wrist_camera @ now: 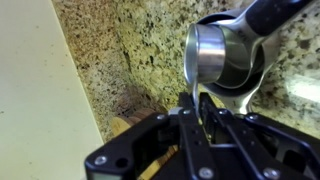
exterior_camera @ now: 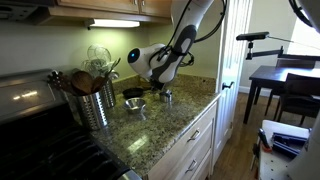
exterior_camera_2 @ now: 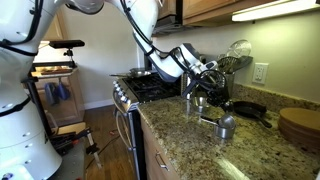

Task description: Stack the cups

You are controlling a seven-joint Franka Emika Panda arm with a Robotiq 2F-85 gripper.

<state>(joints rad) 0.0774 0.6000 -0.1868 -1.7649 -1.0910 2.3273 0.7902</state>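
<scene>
As the arm (exterior_camera: pixel 186 35) bends down from 12 o'clock over the counter (exterior_camera: pixel 190 105) | gripper (wrist_camera: pixel 197 112) opening loose around silver cup (wrist_camera: pixel 213 52) handle | cup at 12 o'clock, above second cup (wrist_camera: pixel 246 84).

dim kitchen, under-cabinet strip light (exterior_camera: pixel 112 24) glowing, wrist view blurred.
</scene>
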